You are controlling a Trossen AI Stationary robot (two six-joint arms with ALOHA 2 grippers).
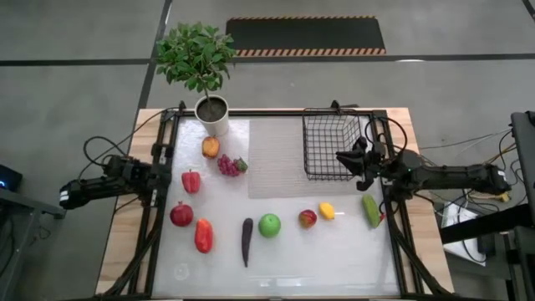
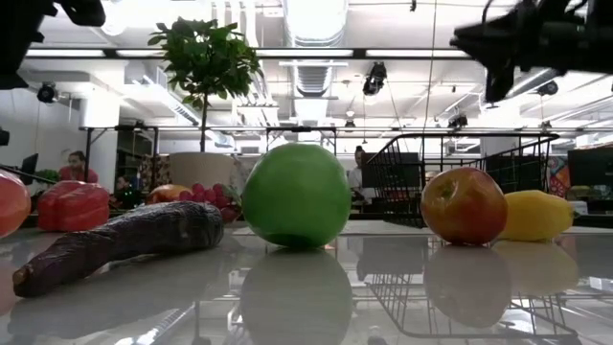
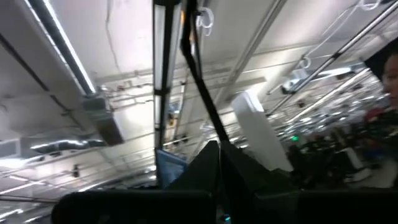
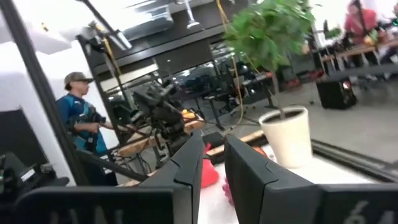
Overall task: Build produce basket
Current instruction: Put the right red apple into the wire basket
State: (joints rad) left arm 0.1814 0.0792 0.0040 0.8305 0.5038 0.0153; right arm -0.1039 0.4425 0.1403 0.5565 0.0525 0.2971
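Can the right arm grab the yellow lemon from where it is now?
Probably yes. The lemon lies in the open just in front of the right end effector, which is up by the basket. Nothing sits between them; only the red-yellow apple is beside it.

In the low view a red pepper (image 2: 8, 203) is cut off by the left edge, the plant's pot (image 2: 196, 170) stands partly hidden behind the produce, and the grapes (image 2: 213, 196) show only as a few beads above the eggplant (image 2: 120, 242). The left wrist view sees mostly the ceiling, with the left gripper (image 3: 217, 180) a dark blur at the bottom edge. In the right wrist view the right gripper (image 4: 214, 180) hides most of the red produce behind it, which cannot be named.
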